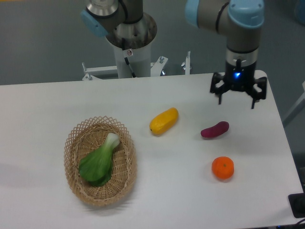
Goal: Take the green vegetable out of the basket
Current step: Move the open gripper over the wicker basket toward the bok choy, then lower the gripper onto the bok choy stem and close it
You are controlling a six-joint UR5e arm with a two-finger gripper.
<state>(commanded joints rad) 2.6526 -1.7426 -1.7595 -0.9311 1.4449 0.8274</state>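
Camera view from the fixed position shows you the fingers (237,97) hanging above the far right part of the white worktop (43,109), spread wide apart with nothing between them. A blue light glows on the wrist just above them.

The green vegetable (98,163) lies well apart from the fingers, far to their left and nearer to you, inside the basket (127,177). Its pale stalk points up and to the right, toward the fingers' side, and its broad dark leaves fill the lower middle of the basket floor. You can see the woven rim all the way round it; the vegetable looks to rest wholly within that rim.

Between the basket and the fingers sits a yellow oblong vegetable (164,121), tilted, lying on the worktop to the left of the fingers and a little nearer to you. A purple sweet potato (215,129) lies closest to the fingers, just below them and slightly left. An orange fruit (222,168) rests further toward you, almost straight below the fingers in the picture and well apart from them.

Behind the worktop you see the arm's base column (129,45), to the left of the fingers.
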